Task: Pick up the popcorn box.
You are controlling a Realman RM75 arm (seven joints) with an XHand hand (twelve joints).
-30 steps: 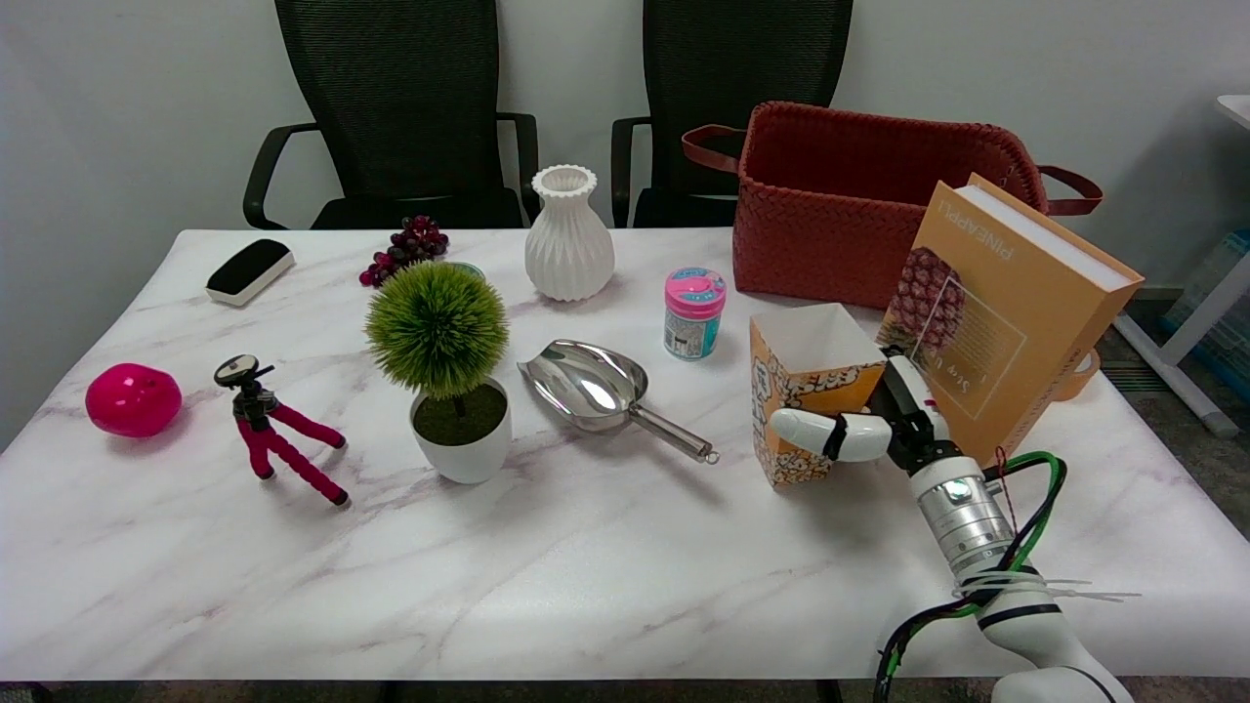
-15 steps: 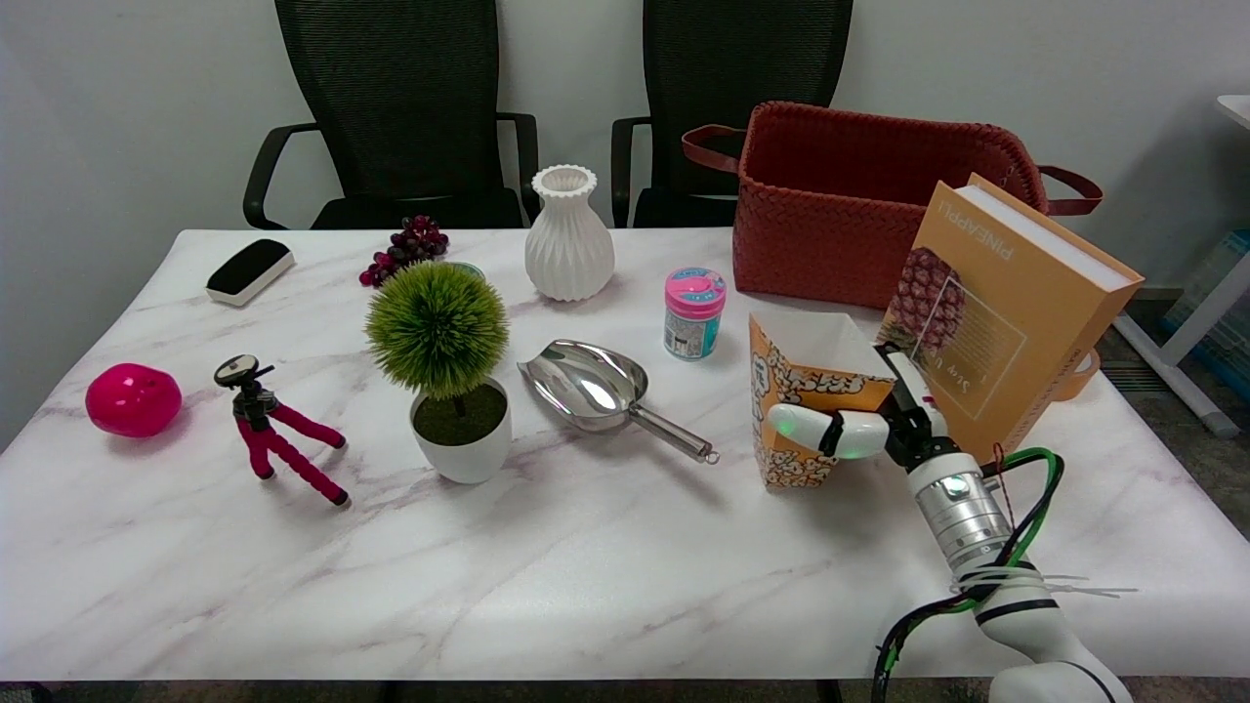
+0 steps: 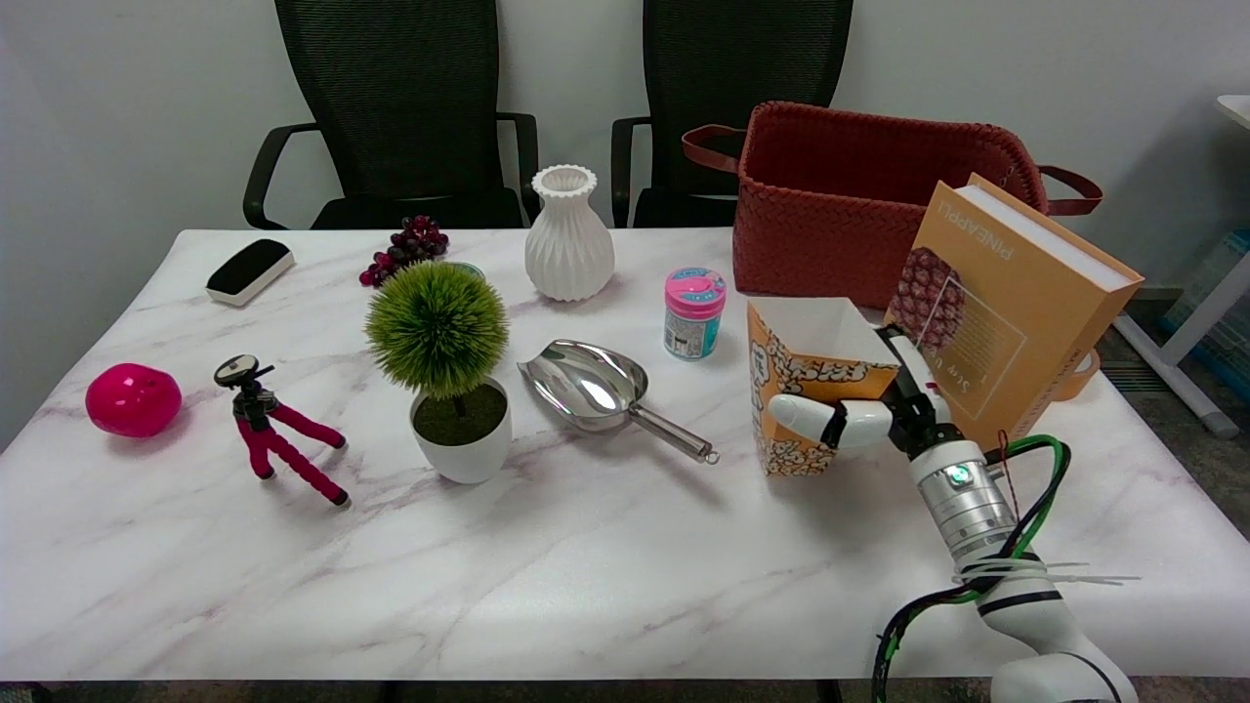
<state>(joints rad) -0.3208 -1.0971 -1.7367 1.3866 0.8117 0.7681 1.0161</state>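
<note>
Popcorn box [image 3: 806, 386]: an open-topped orange carton at the right of the bench [image 3: 547, 566], held by the right hand [image 3: 864, 415]. One white finger wraps across its near face and others sit behind the right wall, so the hand is clamped on the carton. Whether its base has cleared the bench cannot be told from this view.

Hazards, from largest thing to smallest:

Basket [image 3: 859, 195], just behind the carton. A lift that drifts away from the camera would probably knock the carton's rim against the woven wall.

Book [image 3: 1006, 312], leaning upright just right of the hand, its lower edge near the wrist. A sideways swing of the arm could tip it over, likely onto the carton or the hand.

Carton itself: thin card, empty as far as can be seen. Too firm a squeeze would likely crush the walls inward; too light a one could let it slide or twist out, since the grip sits low on one side.

Scoop [image 3: 610, 395] and pink-lidded jar [image 3: 694, 312], left of the carton and apart from it. These seem at risk only if the carton is dropped or swung leftward.
</note>
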